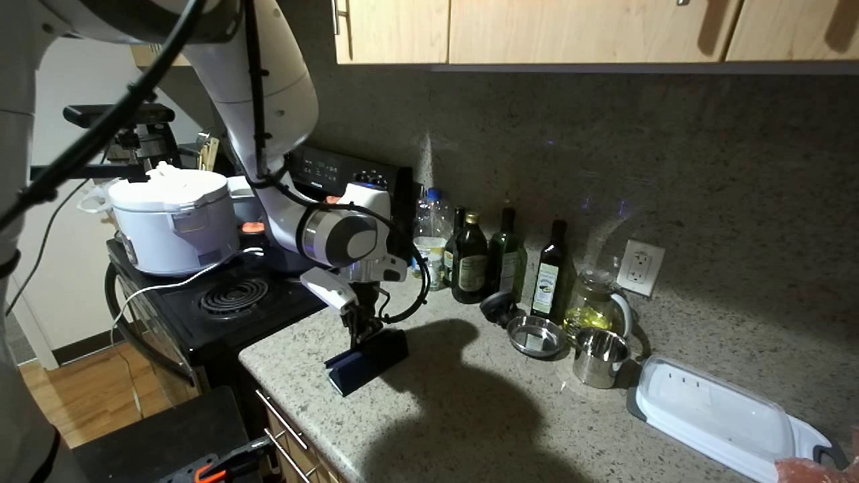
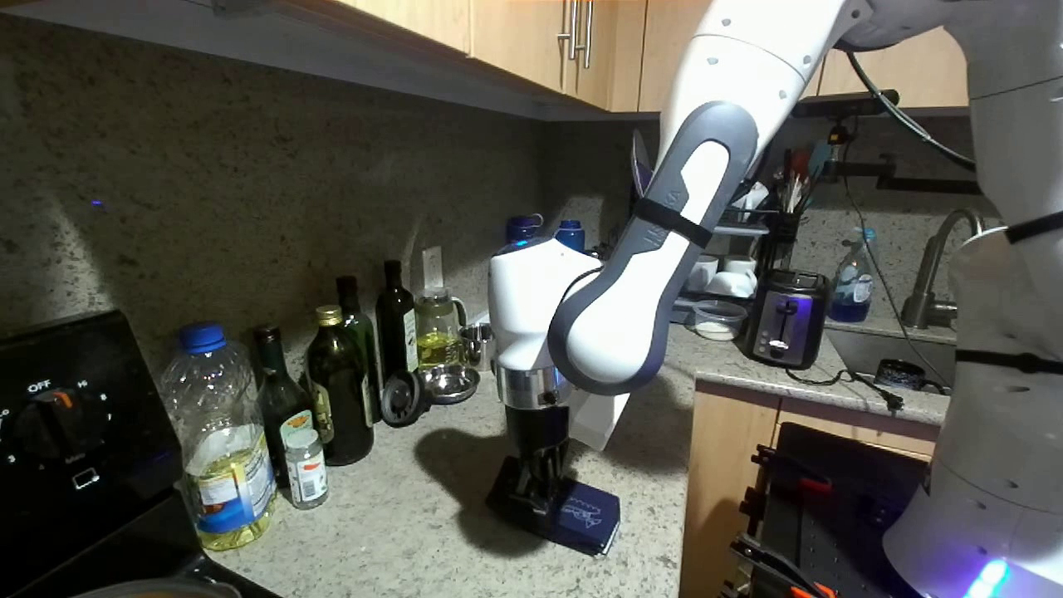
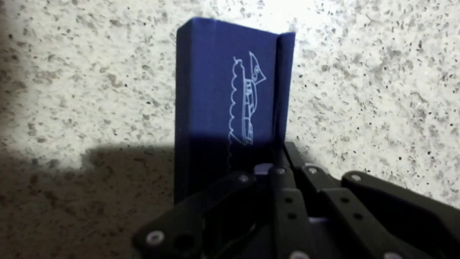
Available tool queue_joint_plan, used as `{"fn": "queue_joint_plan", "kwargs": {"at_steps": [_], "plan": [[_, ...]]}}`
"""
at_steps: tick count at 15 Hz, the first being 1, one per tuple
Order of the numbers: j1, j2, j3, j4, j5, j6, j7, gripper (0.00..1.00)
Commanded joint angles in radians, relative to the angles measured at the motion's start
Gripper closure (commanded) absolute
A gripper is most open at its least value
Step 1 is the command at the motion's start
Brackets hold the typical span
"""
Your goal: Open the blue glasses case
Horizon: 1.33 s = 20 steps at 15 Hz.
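Note:
The blue glasses case (image 1: 366, 369) lies on the counter beneath my gripper, and it also shows in an exterior view (image 2: 591, 517). In the wrist view the case (image 3: 222, 93) has a white boat drawing on its top face. A narrow strip like a flap edge (image 3: 285, 72) runs along its right side, with a dark groove between it and the top face. My gripper (image 3: 287, 153) has its fingers close together at this strip, which runs in between the fingertips. The gripper also shows in both exterior views (image 1: 362, 339) (image 2: 536, 498). The near end of the case is hidden under the fingers.
Several bottles (image 1: 472, 261), a steel bowl (image 1: 535, 337), a steel cup (image 1: 600, 357) and an oil jug (image 1: 594, 302) stand along the wall. A white tray (image 1: 711, 409) lies farther along the counter. The stove (image 1: 235, 298) adjoins the counter's end.

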Motion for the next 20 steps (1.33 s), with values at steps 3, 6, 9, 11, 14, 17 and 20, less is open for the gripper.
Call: {"fn": "queue_joint_plan", "kwargs": {"at_steps": [3,6,9,11,14,17,20], "plan": [[-0.01,-0.073,0.032,-0.052,0.041,0.029,-0.029,0.99],[-0.005,-0.104,0.034,-0.069,0.036,0.028,-0.02,0.99],[0.002,-0.151,0.028,-0.094,0.019,0.027,-0.001,0.99],[0.006,-0.189,0.024,-0.116,0.007,0.033,0.013,0.99],[0.003,-0.25,0.023,-0.154,0.0,0.043,0.031,0.99],[-0.003,-0.314,0.022,-0.197,-0.009,0.058,0.046,0.99],[-0.017,-0.373,0.019,-0.239,-0.026,0.064,0.061,0.99]]}}
